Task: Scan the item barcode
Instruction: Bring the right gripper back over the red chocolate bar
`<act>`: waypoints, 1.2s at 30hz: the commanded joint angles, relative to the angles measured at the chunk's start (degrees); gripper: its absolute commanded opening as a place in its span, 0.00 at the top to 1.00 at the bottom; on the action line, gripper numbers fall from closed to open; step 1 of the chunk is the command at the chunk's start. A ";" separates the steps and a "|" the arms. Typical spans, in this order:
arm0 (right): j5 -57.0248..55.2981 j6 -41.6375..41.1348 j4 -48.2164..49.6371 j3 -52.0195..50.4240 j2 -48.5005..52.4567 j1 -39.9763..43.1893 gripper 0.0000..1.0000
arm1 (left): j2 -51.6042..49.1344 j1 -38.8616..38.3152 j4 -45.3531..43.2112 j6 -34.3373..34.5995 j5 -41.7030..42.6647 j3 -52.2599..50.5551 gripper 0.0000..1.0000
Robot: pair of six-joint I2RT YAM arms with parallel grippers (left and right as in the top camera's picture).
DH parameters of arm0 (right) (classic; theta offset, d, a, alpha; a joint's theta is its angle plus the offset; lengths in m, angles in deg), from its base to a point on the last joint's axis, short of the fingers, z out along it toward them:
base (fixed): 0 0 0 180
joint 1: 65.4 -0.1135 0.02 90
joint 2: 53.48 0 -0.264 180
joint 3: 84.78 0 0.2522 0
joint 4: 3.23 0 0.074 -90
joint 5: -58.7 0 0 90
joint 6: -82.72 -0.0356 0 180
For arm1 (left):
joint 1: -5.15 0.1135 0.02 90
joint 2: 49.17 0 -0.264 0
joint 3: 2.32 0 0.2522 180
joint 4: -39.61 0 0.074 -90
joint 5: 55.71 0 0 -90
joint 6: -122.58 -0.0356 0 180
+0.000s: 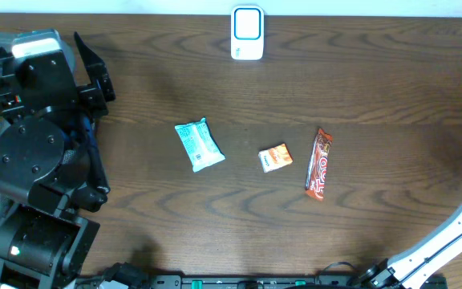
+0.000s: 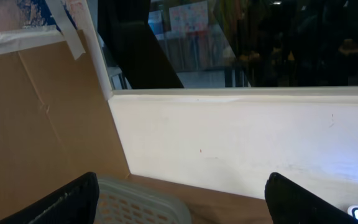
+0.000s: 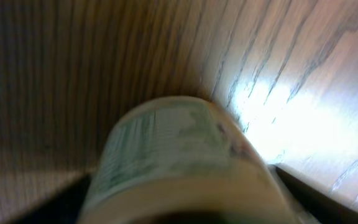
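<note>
Dark wood worktop (image 1: 391, 80), white scanner (image 1: 247, 33) at its far edge; the left arm (image 1: 34, 152) sits folded at the left with the left tool (image 2: 179, 196) aimed at the far wall (image 2: 247, 137), fingers spread wide on nothing. Only a pale link of the right arm (image 1: 455, 239) shows at the near right corner. The right tool (image 3: 185, 202) is down close to the wood with a blurred, green-printed round item (image 3: 179, 149) filling the gap, and I cannot tell whether it is gripped, nor which way its long axis runs.

Close before us, a blurred green-and-white cylindrical item (image 3: 179, 155), the wood-grain bench (image 3: 303, 93) behind it, dark fingers (image 3: 58, 205) of our end effector (image 3: 185, 208) either side of it.
</note>
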 commanded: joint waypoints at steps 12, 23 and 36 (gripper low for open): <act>2.47 0.57 -6.29 7.96 -17.29 -0.26 0.01 | 0.24 0.24 -1.25 0.22 -0.09 -0.28 0.14; 25.40 6.25 -6.51 8.31 -37.38 -17.27 0.01 | 0.31 0.24 -2.03 -1.90 -0.09 -0.28 0.14; 18.56 7.93 -10.88 -9.57 -27.80 -45.09 0.11 | 0.42 0.24 -2.08 -1.86 -0.07 -0.28 0.14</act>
